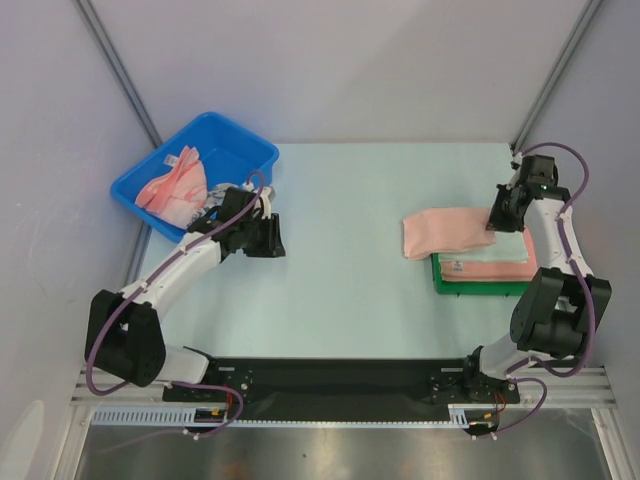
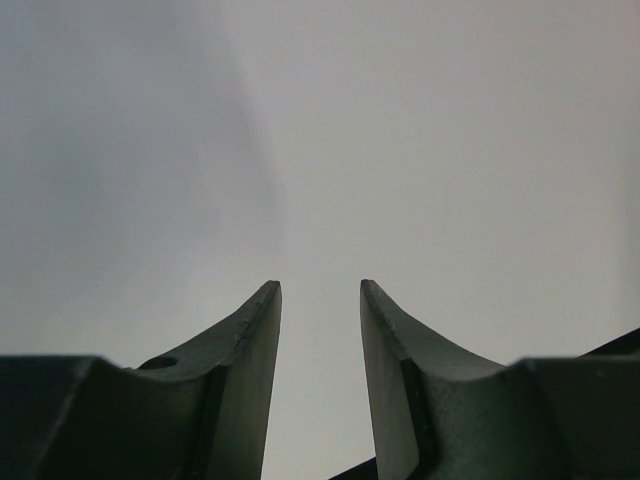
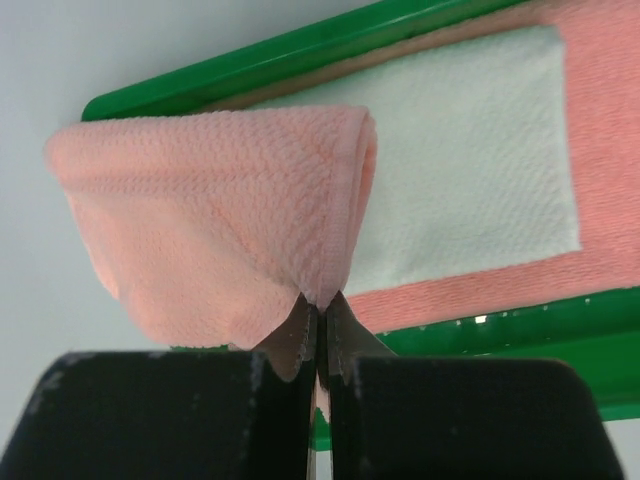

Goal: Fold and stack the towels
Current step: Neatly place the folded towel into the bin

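Note:
A folded salmon-pink towel (image 1: 450, 231) hangs from my right gripper (image 1: 497, 226), which is shut on its edge; in the right wrist view the pink towel (image 3: 215, 220) droops from the pinched tips of that gripper (image 3: 320, 300). Below it a green tray (image 1: 480, 282) holds a stack with a pale white towel (image 3: 470, 170) on a pink one (image 3: 600, 150). More towels (image 1: 178, 183), pink and striped, lie in the blue bin (image 1: 235, 145). My left gripper (image 1: 272, 238) hovers beside the bin, its fingers (image 2: 250, 340) apart with nothing between them.
The blue bin stands at the back left corner of the pale table (image 1: 340, 270). The green tray sits near the right edge. Metal frame posts (image 1: 115, 65) rise at both back corners.

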Robot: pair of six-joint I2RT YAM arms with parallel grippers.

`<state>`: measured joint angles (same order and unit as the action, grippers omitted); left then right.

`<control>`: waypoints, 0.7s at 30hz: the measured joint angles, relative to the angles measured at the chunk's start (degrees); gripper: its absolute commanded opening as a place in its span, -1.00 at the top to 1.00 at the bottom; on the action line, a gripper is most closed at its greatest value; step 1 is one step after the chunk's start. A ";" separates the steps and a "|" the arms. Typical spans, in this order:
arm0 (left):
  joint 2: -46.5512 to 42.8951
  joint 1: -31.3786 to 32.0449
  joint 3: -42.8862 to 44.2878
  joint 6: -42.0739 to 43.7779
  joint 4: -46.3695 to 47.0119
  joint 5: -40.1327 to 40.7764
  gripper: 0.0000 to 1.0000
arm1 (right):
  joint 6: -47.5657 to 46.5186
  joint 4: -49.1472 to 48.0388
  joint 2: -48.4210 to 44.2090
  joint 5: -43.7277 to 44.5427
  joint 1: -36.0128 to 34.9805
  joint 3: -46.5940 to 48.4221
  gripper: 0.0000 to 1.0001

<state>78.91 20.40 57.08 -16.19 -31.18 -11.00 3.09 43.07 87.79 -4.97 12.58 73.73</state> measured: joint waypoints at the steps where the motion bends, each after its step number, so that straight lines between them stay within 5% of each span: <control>1: 0.00 -0.02 0.00 0.07 -0.02 -0.02 0.14 | -0.28 -0.02 0.20 0.07 0.74 0.31 1.00; 21: 1.84 -0.07 7.96 2.34 -5.77 0.26 0.15 | -7.78 -0.92 5.55 3.04 9.18 3.45 0.98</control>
<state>80.75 20.34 65.04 -13.85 -36.95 -10.74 -4.69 42.15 93.34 -1.93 21.76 77.19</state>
